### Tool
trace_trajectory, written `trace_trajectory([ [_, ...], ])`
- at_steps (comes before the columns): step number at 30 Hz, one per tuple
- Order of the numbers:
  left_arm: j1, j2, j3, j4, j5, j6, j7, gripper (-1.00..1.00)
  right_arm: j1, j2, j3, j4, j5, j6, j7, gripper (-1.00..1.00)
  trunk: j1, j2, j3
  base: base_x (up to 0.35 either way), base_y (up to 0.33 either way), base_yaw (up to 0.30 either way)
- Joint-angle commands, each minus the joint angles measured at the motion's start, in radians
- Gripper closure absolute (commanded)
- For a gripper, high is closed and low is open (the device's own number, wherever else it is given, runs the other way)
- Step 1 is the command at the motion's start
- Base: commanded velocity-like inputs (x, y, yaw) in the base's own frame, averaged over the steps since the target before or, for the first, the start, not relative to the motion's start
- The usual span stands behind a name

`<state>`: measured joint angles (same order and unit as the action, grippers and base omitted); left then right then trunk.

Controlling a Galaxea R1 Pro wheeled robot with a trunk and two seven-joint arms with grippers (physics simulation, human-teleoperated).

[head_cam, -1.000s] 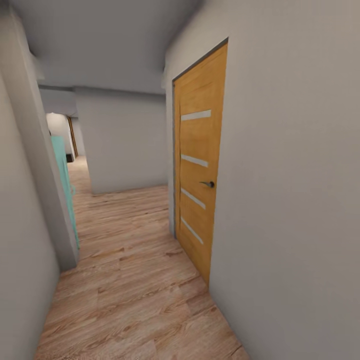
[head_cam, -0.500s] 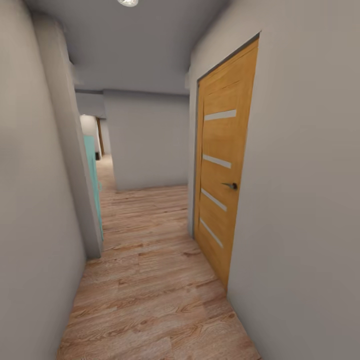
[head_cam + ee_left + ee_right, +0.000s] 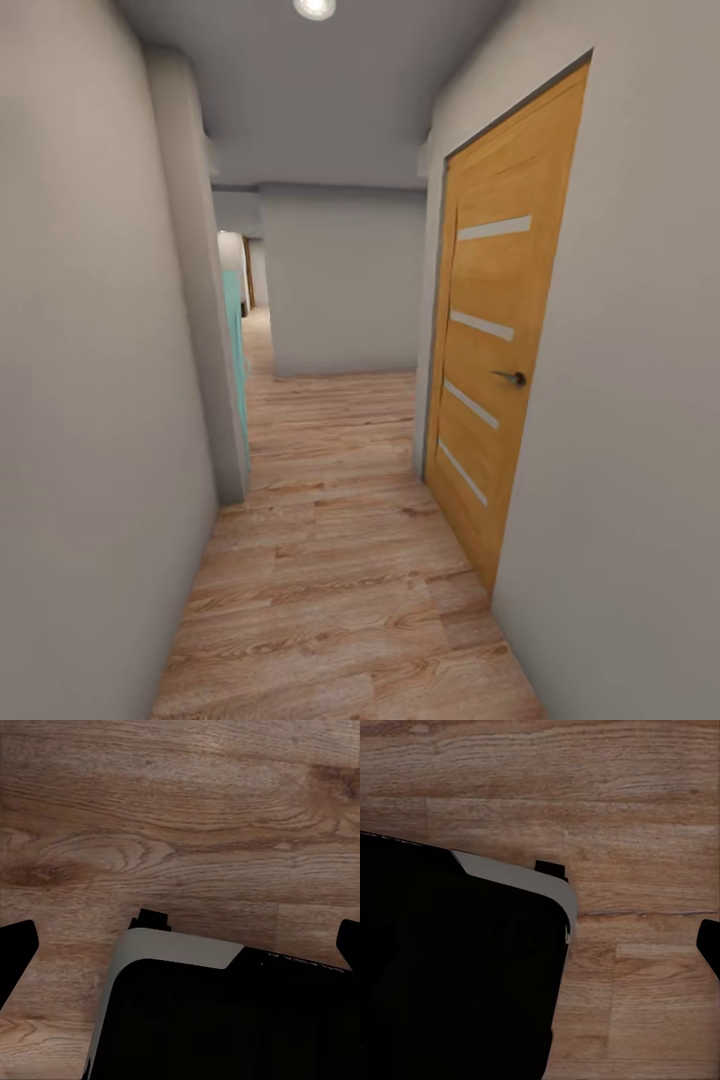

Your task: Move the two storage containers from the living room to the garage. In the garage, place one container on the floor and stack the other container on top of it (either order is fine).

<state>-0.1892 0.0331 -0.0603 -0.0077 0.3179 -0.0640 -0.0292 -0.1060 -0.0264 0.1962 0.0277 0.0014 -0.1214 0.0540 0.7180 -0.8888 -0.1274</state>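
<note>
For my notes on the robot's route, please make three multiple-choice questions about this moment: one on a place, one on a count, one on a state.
1. In the head view, where is the orange door?
A. in the right wall
B. in the left wall
C. at the far end, facing the camera

2. How many pale horizontal strips does this door have?
A. two
B. four
C. six

3. In what state is the door?
A. wide open
C. removed from its frame
B. shut

Answers: 1 A, it is set in the wall on the right of the wood plank floor. 2 B, four strips can be counted. 3 B, it lies flat in its frame, handle facing the hallway.
</note>
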Motion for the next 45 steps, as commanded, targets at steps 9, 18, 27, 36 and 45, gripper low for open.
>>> trace_trajectory([
  [9, -0.001, 0.0, -0.007, 0.002, 0.01, -0.003, -0.003, -1.0, -0.001, 0.0, 0.002, 0.003, -0.002, -0.005, 0.004, -1.0, 0.0, -0.001, -0.001, 0.175, 0.0, 0.255],
  [18, -0.001, -0.001, -0.007, 0.003, 0.01, -0.001, -0.003, -1.0, -0.001, 0.0, 0.003, 0.003, 0.0, -0.005, 0.004, -1.0, 0.0, -0.001, -0.001, 0.313, 0.0, 0.031],
  [27, -0.001, -0.001, -0.007, 0.003, 0.01, 0.0, -0.003, -1.0, -0.001, 0.0, 0.006, 0.003, 0.006, -0.006, 0.004, -1.0, 0.0, -0.001, -0.001, 0.322, 0.0, 0.001],
  [36, -0.001, -0.001, -0.007, 0.003, 0.01, 0.0, -0.003, -1.0, -0.001, 0.004, 0.006, 0.003, 0.006, 0.001, 0.004, -1.0, 0.0, -0.001, -0.001, 0.322, 0.0, 0.0],
  [45, -0.001, -0.001, -0.007, 0.003, 0.01, 0.006, -0.003, -1.0, -0.001, 0.005, 0.008, 0.003, 0.006, 0.003, 0.004, -1.0, 0.0, -0.001, -0.001, 0.322, 0.0, 0.0],
])
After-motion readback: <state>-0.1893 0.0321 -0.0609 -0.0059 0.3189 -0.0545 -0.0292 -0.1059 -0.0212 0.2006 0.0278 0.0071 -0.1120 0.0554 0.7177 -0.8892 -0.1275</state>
